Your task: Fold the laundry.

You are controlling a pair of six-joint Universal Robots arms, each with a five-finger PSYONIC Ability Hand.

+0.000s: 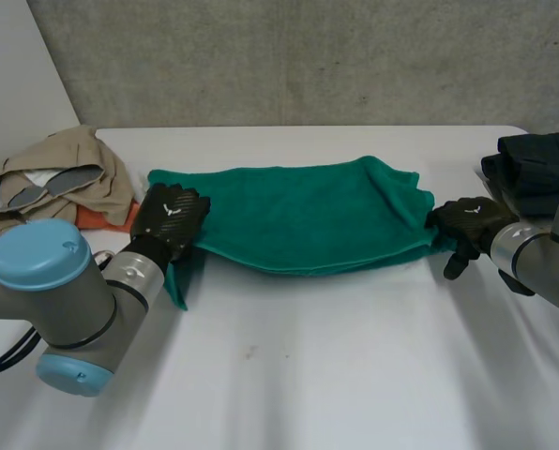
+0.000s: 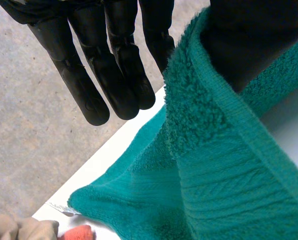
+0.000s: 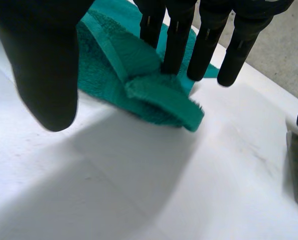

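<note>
A green towel (image 1: 308, 216) lies folded lengthwise across the middle of the white table (image 1: 289, 375). My left hand (image 1: 170, 217) is at its left end, and a corner hangs down beside the wrist. In the left wrist view the towel's edge (image 2: 224, 185) wraps over the thumb (image 2: 254, 35) beside the straight fingers (image 2: 114, 65). My right hand (image 1: 467, 223) is at the towel's right end. There its straight fingers (image 3: 204, 40) touch the towel's corner (image 3: 159, 95) on the table, with the thumb (image 3: 44, 60) spread well away.
A heap of beige clothes (image 1: 59, 178) with an orange cloth (image 1: 106, 217) lies at the back left, close to my left hand. A dark folded pile (image 1: 533, 169) sits at the right edge behind my right hand. Bare table stretches in front of the towel.
</note>
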